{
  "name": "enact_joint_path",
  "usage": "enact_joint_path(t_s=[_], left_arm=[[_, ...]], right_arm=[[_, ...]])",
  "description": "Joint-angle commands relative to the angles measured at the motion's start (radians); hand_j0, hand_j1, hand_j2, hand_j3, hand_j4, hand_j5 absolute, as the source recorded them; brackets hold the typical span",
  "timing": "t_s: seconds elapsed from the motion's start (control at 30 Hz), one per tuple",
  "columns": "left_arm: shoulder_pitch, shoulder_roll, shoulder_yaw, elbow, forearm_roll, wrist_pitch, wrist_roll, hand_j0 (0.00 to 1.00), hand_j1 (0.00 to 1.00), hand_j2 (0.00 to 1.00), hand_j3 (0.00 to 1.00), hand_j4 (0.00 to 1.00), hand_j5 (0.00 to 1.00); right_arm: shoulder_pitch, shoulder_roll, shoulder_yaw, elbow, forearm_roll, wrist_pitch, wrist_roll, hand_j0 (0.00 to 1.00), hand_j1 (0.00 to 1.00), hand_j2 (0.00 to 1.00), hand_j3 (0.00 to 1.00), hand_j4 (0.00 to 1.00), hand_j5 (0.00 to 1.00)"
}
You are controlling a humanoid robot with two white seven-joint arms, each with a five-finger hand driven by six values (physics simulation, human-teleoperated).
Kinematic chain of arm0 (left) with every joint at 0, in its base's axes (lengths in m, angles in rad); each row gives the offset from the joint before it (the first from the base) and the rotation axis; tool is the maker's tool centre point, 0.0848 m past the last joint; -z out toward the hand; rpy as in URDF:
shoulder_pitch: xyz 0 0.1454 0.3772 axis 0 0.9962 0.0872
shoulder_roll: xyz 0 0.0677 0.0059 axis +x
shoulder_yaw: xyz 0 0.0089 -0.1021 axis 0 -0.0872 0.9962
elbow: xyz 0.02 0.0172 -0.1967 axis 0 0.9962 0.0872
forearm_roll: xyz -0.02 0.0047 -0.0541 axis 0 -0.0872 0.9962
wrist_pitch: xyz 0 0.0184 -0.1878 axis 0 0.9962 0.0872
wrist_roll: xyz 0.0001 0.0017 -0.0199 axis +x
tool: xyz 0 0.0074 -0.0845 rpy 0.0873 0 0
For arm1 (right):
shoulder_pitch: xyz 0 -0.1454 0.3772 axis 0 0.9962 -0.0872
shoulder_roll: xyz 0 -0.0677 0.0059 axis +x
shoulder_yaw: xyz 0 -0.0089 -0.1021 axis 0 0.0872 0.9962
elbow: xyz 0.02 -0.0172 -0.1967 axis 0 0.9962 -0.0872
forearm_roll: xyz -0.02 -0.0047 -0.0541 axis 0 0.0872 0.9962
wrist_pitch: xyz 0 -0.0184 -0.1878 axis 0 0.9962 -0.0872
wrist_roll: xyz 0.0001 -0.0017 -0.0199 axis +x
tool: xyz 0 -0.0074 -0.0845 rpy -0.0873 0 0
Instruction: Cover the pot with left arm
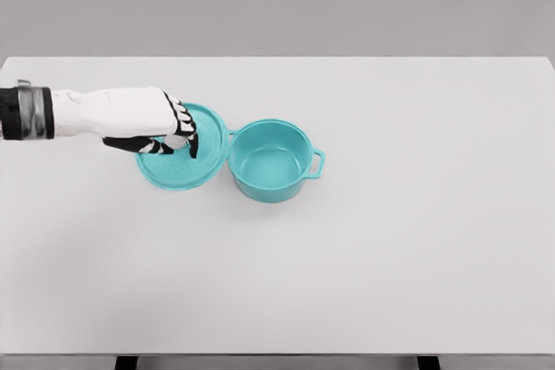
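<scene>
The pot (270,160) is rendered in a smooth teal finish with a faint sheen, like enamelled metal or plastic; which of the two cannot be told. The lid (184,162) is given the same teal coating, with soft highlights along its rim. The desk (364,257) is shown as a plain, matt, pale grey-white surface without grain or texture. The left hand (165,132) is seen as smooth white hard shell, seemingly plastic, with black matt segments on the fingers (186,123); a dark, metallic-looking band is set at the forearm.
</scene>
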Motion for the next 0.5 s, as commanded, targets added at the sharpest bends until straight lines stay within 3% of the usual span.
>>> enact_joint_path(t_s=[0.0,0.17,0.23,0.47], left_arm=[[-0.003,-0.03,-0.033,-0.001,0.006,0.002,0.0,0.51,0.51,0.51,0.51,0.51,0.51],[-0.032,-0.096,-0.045,0.012,0.006,0.002,-0.007,0.51,0.51,0.51,0.51,0.51,0.51],[-0.061,-0.131,-0.079,0.045,0.007,0.002,-0.008,0.51,0.51,0.51,0.51,0.51,0.51],[-0.094,-0.254,-0.083,0.146,-0.002,0.002,-0.013,0.52,0.52,0.52,0.52,0.52,0.52]], right_arm=[[0.0,0.0,0.0,0.0,0.0,0.0,0.0,1.0,1.0,1.0,1.0,1.0,1.0],[0.0,0.0,0.0,0.0,0.0,0.0,0.0,1.0,1.0,1.0,1.0,1.0,1.0],[0.0,0.0,0.0,0.0,0.0,0.0,0.0,1.0,1.0,1.0,1.0,1.0,1.0],[0.0,0.0,0.0,0.001,0.0,0.0,0.0,1.0,1.0,1.0,1.0,1.0,1.0]])
